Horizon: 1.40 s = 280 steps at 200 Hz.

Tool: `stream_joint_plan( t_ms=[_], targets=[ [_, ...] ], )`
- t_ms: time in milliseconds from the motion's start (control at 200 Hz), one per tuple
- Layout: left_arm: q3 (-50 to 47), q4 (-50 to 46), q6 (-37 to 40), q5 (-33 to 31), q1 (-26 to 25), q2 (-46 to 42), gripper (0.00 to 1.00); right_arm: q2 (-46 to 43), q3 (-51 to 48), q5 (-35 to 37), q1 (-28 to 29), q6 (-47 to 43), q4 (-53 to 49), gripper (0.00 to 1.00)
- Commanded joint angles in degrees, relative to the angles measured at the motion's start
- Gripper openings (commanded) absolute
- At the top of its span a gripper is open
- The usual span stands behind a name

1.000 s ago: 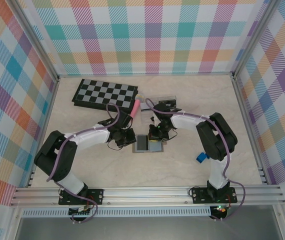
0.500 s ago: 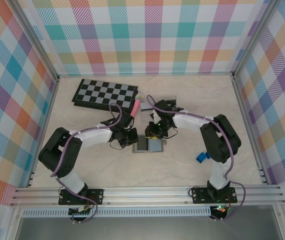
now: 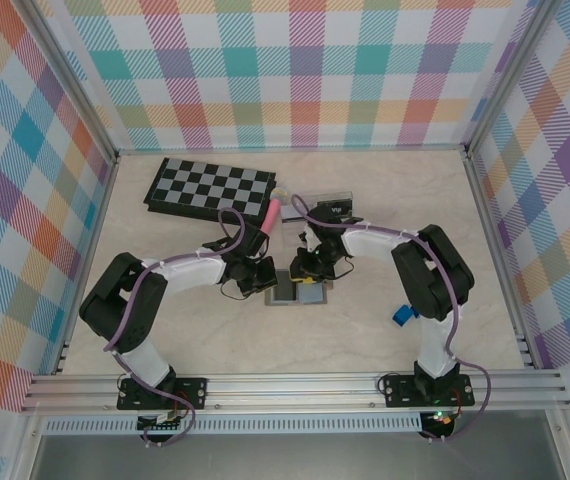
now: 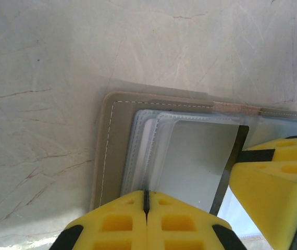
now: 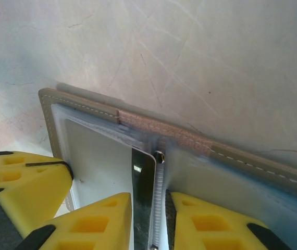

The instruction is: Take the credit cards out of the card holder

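with the shut left gripper [image 4: 146, 205] pinning the wallet [image 4: 112, 156], pinch the card [image 5: 142, 166] with the right gripper [image 5: 149, 197] and draw it straight out.

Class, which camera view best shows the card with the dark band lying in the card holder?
The right wrist view: the card with the dark band lies flat between the fingers of the right gripper, in the card holder. The left wrist view gives its thin dark edge; the top view is too distant to make it out.
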Motion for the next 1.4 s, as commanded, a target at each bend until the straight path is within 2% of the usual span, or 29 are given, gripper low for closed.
stream_joint_plan(
  t_ms=[0, 370, 715, 925, 1160, 1280, 1395],
  targets=[
    [-0.88, -1.1, -0.45, -1.61, 0.5, 1.02, 0.03, 1.19, 0.79, -2.59, -0.14, 0.4, 0.38, 0.22],
    [-1.17, -3.27, -0.19, -2.28, 0.49, 0.26, 0.07, 0.79, 0.64, -1.93, -0.13, -0.28, 0.05, 0.08],
    [-1.78, -3.37, -0.53, -2.92, 0.49, 0.01, 0.12, -1.26, -0.28, 3.99, -1.2, -2.2, -3.98, 0.07],
    [-1.59, -3.6, -0.19, -3.14, 0.49, -0.7, 0.11, -1.97, -0.8, 4.46, -1.29, -2.11, -3.67, 0.07],
    [-0.13, -3.16, -0.25, -3.12, 0.49, -3.44, 0.1, -1.36, -0.68, 1.38, -1.29, -1.54, -2.31, 0.11],
    [0.29, -2.27, -0.09, -2.98, 0.43, -5.95, 0.11, -1.31, -0.72, 1.51, -1.3, -1.28, -2.3, 0.15],
    [0.68, 1.05, -0.87, 0.65, 0.08, -4.92, 0.11, -1.36, -1.02, 1.34, -1.3, -0.81, -1.89, 0.22]
  ],
)
